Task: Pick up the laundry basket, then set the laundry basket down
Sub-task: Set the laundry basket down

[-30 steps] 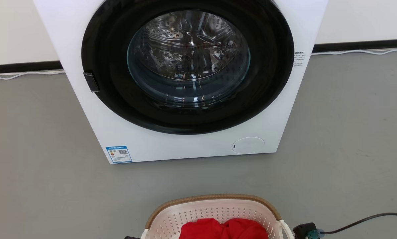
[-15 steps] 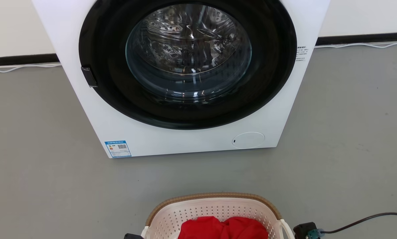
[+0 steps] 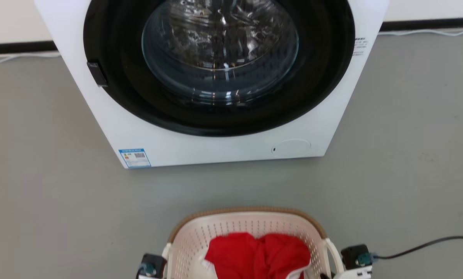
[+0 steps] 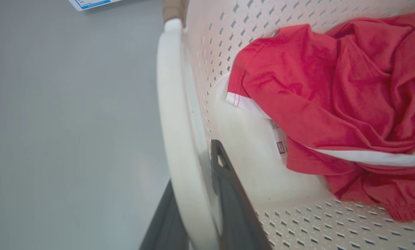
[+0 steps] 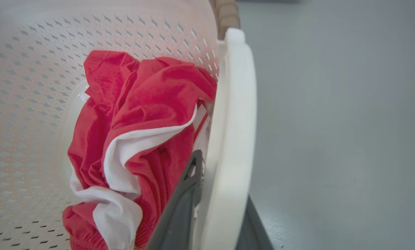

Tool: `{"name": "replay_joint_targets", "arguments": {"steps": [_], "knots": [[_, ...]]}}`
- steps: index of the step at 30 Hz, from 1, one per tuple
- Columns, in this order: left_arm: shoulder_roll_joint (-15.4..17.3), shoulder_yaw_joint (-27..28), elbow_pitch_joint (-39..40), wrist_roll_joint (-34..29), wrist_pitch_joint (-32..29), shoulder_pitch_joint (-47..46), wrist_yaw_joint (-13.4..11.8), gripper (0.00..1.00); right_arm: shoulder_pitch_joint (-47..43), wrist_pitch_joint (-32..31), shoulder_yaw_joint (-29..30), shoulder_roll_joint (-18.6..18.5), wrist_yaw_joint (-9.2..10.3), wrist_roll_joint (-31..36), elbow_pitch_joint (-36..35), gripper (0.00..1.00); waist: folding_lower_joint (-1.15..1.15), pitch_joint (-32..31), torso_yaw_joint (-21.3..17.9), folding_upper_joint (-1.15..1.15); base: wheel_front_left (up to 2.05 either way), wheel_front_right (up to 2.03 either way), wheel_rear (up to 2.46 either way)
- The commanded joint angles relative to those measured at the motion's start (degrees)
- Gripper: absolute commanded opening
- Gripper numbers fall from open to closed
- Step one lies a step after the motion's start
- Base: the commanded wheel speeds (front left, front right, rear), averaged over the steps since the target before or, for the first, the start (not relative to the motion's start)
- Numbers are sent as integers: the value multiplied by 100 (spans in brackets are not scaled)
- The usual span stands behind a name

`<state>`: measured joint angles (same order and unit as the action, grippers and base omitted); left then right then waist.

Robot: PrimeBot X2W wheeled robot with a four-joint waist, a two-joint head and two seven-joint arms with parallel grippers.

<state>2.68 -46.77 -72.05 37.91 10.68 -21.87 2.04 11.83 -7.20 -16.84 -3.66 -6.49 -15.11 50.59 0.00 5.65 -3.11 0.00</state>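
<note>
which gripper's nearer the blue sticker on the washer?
Left. Left gripper clamps the laundry basket by its left handle, nearly in line with the sticker; right gripper clamps the right handle, across the basket.

Ahead of you the white washing machine [image 3: 223, 149] blocks the way, its round door [image 3: 219, 58] shut. A broad strip of bare grey floor [image 3: 61, 201] lies open between it and the laundry basket [image 3: 246, 212] and runs wide on both sides. On your right a dark cable [image 3: 429, 245] trails over the floor close to the basket, and inside it a crumpled red garment [image 3: 258, 254] lies toward the right, leaving the left part of the bottom bare.
</note>
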Motion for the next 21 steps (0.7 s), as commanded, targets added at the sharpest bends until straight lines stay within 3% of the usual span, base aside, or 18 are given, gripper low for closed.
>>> {"name": "replay_joint_targets", "arguments": {"steps": [1,21], "knots": [[32,56,68,-20,98,-310,39,0,276,125,-208,79,-100,12,-213,0,0,101,18,0,0,0,0],[432,312,235,31,375,-1979,-93,0,1894,746,-136,79,-100,55,-235,0,0,2126,140,0,0,0,0]]}}
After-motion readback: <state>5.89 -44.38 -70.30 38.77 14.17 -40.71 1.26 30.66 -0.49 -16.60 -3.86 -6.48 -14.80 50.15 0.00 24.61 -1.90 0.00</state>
